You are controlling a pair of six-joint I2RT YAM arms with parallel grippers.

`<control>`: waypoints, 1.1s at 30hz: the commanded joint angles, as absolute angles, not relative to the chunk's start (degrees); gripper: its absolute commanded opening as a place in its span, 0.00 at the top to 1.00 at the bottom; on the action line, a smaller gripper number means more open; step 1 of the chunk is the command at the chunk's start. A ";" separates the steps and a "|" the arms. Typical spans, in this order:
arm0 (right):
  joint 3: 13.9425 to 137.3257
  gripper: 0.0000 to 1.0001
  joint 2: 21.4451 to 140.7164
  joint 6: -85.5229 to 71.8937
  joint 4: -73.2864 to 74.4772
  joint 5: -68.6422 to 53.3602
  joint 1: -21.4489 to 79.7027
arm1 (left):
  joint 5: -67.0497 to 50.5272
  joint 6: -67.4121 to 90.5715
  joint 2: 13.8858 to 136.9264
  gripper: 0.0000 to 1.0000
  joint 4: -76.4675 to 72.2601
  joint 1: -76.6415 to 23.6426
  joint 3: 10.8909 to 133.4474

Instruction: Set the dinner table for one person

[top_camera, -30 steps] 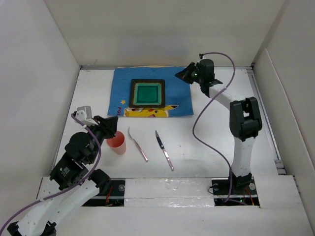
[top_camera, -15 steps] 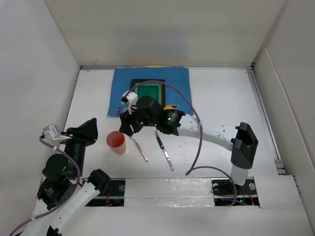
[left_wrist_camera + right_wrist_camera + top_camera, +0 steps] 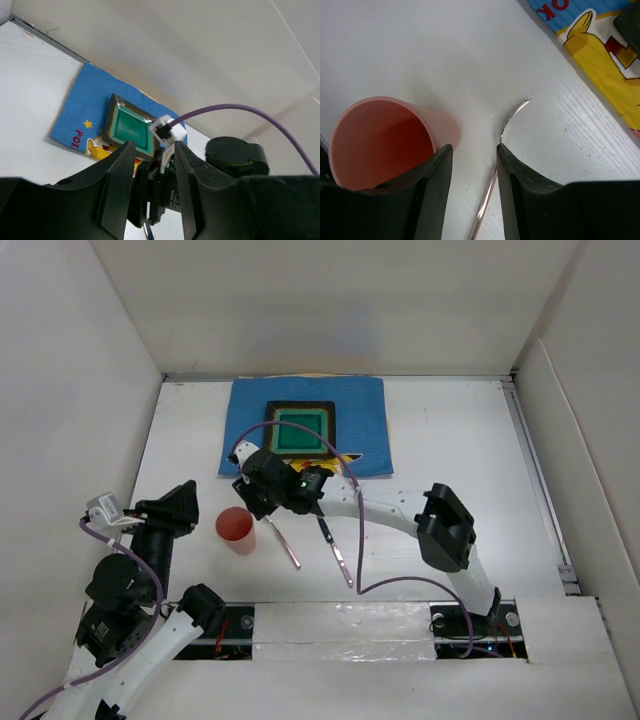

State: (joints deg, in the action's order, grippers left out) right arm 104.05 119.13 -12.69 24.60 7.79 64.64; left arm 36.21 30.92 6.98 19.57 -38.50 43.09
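Observation:
The dinner table (image 3: 450, 440) is a wide white board. A pink cup (image 3: 236, 529) stands on it, with a silver utensil (image 3: 281, 537) with a curved head beside it and a knife (image 3: 335, 546) further right. My right gripper (image 3: 262, 510) hangs low just right of the cup (image 3: 380, 142), open and empty. The utensil's handle (image 3: 487, 207) lies on the table below its right finger. My left gripper (image 3: 185, 502) sits left of the cup, open, nothing between its fingers (image 3: 117, 185). Through that gap I see the right arm's wrist.
A blue cartoon placemat (image 3: 358, 420) lies at the back with a green square plate (image 3: 303, 429) on it. White walls box in the table on the left, back and right. The right arm's purple cable (image 3: 350, 540) loops over the knife.
My right arm swung from the far right of the placemat to the cup and utensil and opened. My left gripper drew back left from the cup and opened.

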 commanded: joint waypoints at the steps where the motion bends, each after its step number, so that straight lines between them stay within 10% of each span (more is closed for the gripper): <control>1: 107.93 0.55 119.61 -13.44 25.23 6.96 65.30 | 35.25 30.67 8.00 0.65 17.58 -38.32 42.72; 33: 102.48 0.53 117.59 -16.70 20.39 5.36 67.50 | 34.98 30.59 7.91 0.65 17.84 -38.32 42.71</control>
